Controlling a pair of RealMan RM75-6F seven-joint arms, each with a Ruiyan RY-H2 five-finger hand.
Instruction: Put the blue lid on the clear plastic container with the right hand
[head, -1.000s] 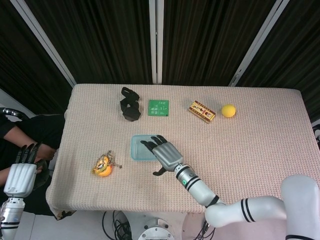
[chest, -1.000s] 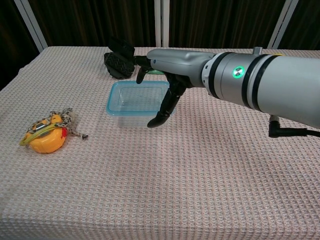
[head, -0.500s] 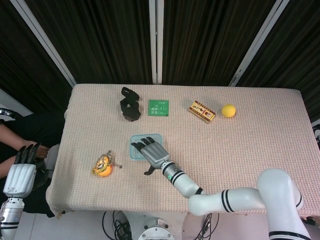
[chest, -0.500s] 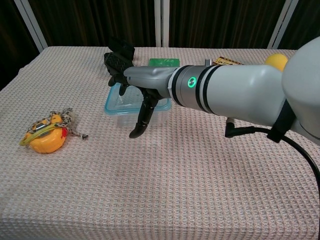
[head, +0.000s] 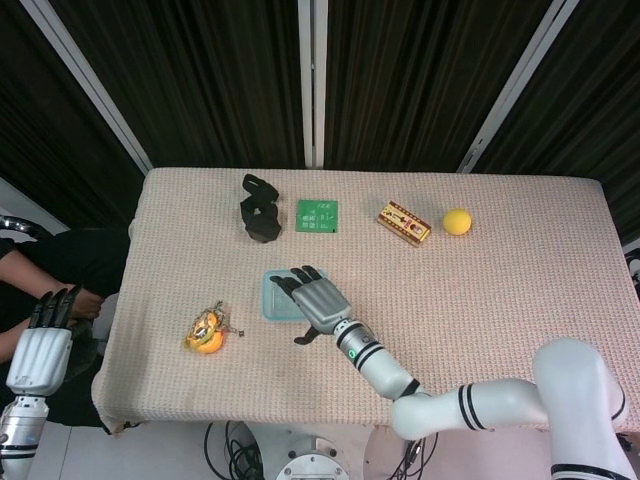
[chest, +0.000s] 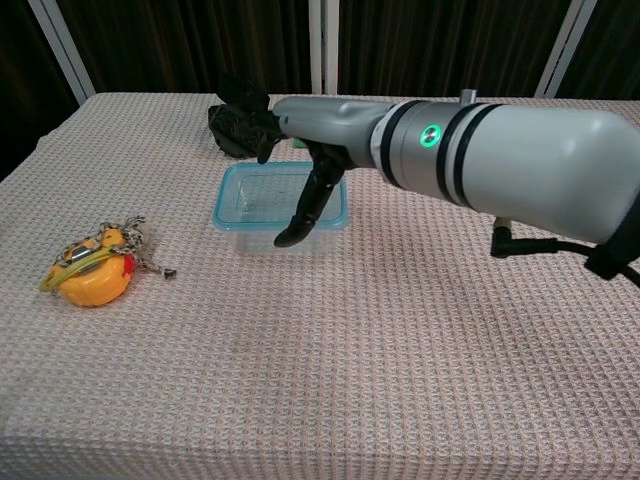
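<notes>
The clear plastic container (chest: 279, 197) sat near the middle of the surface (head: 500, 290), and its blue rim suggested the blue lid (head: 270, 297) was already seated on top, though from these views it was hard to tell lid from box, so I'd call the job done or nearly done, with only a press-down and a withdrawal possibly left. The right hand (head: 315, 300) hovered over the container's right half, its fingers (chest: 300, 215) spread and pointing mostly sideways, holding nothing; whether they touched the top could not be told. Outward from there: a yellow-orange toy (head: 206, 331) lay to the left, a black object (head: 258, 214) and green card (head: 317, 215) behind, a small box (head: 404, 223) and yellow ball (head: 457, 221) farther right. The left hand (head: 42, 345) hung off the surface's edge, fingers extended, empty.
</notes>
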